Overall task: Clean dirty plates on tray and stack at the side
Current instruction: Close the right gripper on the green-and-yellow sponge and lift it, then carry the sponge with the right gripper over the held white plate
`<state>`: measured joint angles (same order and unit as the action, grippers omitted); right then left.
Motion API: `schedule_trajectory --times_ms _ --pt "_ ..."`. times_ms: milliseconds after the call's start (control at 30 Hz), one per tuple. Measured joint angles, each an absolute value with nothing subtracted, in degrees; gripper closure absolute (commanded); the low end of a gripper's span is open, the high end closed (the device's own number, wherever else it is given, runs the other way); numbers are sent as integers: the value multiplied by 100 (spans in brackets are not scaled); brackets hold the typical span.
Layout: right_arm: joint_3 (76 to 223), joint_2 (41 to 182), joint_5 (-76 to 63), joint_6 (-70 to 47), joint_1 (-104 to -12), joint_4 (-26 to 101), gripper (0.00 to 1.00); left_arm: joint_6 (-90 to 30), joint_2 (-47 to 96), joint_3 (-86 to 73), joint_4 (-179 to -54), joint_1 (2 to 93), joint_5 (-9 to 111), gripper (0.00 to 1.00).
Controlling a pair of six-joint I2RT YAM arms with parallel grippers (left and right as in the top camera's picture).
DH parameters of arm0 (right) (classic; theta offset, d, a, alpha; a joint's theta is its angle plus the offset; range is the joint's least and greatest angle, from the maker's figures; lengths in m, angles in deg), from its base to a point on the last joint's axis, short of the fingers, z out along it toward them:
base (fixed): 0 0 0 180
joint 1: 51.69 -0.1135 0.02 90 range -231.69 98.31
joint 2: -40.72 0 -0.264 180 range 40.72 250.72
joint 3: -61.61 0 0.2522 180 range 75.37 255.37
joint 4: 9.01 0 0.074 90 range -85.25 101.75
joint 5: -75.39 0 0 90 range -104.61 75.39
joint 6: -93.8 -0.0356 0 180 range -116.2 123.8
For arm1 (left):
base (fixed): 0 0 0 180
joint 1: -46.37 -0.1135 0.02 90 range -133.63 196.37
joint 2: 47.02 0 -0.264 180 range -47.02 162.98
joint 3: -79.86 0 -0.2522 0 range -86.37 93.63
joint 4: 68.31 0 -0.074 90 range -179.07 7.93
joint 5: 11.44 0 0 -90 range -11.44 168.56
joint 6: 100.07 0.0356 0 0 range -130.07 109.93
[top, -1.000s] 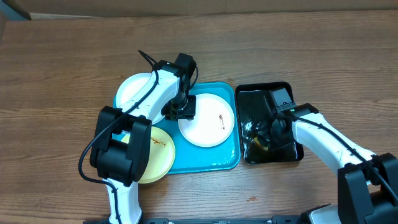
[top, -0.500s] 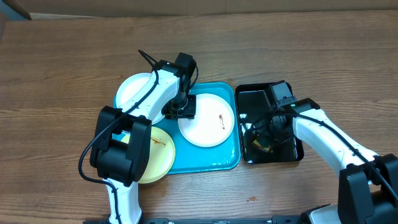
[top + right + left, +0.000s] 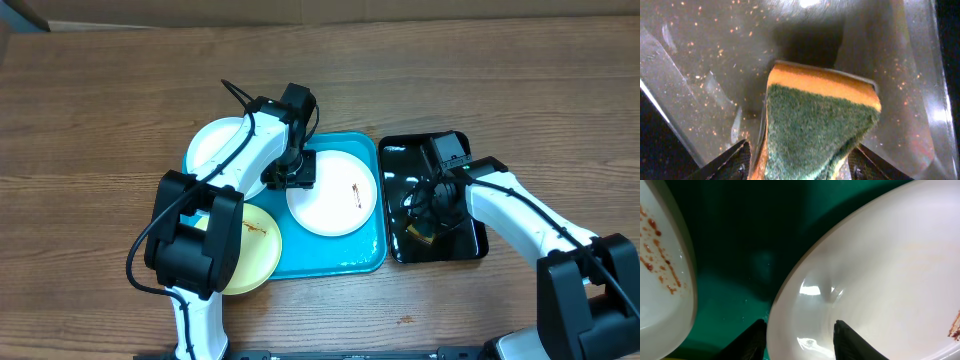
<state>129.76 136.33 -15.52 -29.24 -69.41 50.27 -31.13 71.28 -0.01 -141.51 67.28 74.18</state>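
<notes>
Where the turquoise tray (image 3: 340, 262) sits on the wooden counter (image 3: 100, 110), one white plate (image 3: 335, 205) lies inside it. A second white plate (image 3: 213, 145) is at its far-left corner, and the yellow plate (image 3: 255, 250) overlaps its near-left edge. The left claw (image 3: 800, 330) straddles the first plate's rim, narrowed; whether it pinches, I cannot tell. The right claw (image 3: 802, 165) is open around a green-and-yellow sponge (image 3: 820, 115) over the black tray (image 3: 400, 165).
</notes>
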Motion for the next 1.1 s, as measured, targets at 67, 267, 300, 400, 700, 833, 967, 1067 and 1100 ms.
schedule_trajectory --times_ms 67,267,300,400,700,833,967,1067,1100 --pt "12976 13674 -1549 -2959 -6941 5012 37 -3116 7128 -1 -14138 6728 7416 55" --pt "12976 13810 -1552 -3029 -6941 4979 41 -3116 7128 -68 -14118 6728 7525 57" --pt "12976 13821 -1554 -3031 -6941 4970 42 -3116 7128 -103 -14112 6728 7560 59" --pt "12976 13830 -1569 -3050 -6941 4933 49 -3118 7128 -221 -14081 6728 7628 64" --pt "12976 13830 -1602 -3035 -6941 4922 94 -3124 7128 -364 -13965 6728 7680 81" --pt "12994 13841 -1611 -2991 -6941 4896 96 -3144 7128 -364 -13972 6728 7700 96" --pt "13179 13841 -1608 -2856 -6941 5093 96 -3116 7095 -361 -13983 6728 7687 96" --pt "13485 13841 -1608 -2659 -6941 5460 96 -3116 7095 -361 -13985 6728 7682 96" --pt "13612 13841 -1606 -2600 -6941 5589 96 -3116 7095 -361 -13983 6728 7680 96"
